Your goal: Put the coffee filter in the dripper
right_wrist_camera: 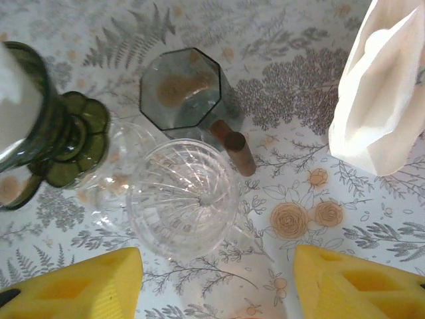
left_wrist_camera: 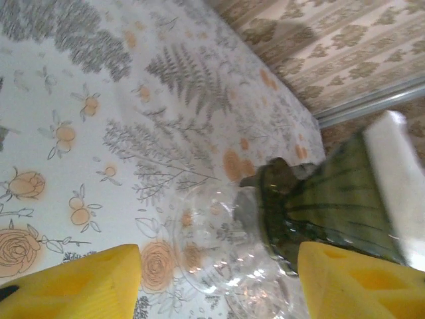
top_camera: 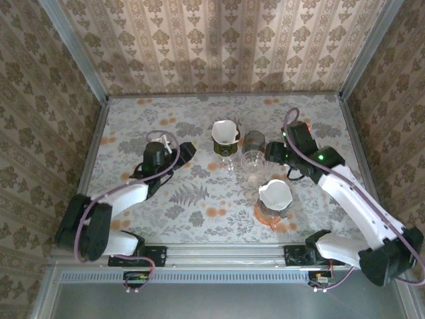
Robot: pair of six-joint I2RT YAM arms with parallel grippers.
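Paper coffee filter [top_camera: 274, 193], cone-shaped: stands mouth-up toward the near edge of the table [top_camera: 199, 222], right of centre, near the empty glass dripper [right_wrist_camera: 182, 196] (likely light, limp, crease-prone; pinch its upper rim gently); left gripper [left_wrist_camera: 219, 269] and right gripper [right_wrist_camera: 216, 269] spread, empty.

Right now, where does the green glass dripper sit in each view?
Top external: the green glass dripper stands near the centre, a little right of it.
Left wrist: the dripper is on the right side, at mid height.
Right wrist: it is at the left edge.
Shared landmark: the white filter standing in its top.
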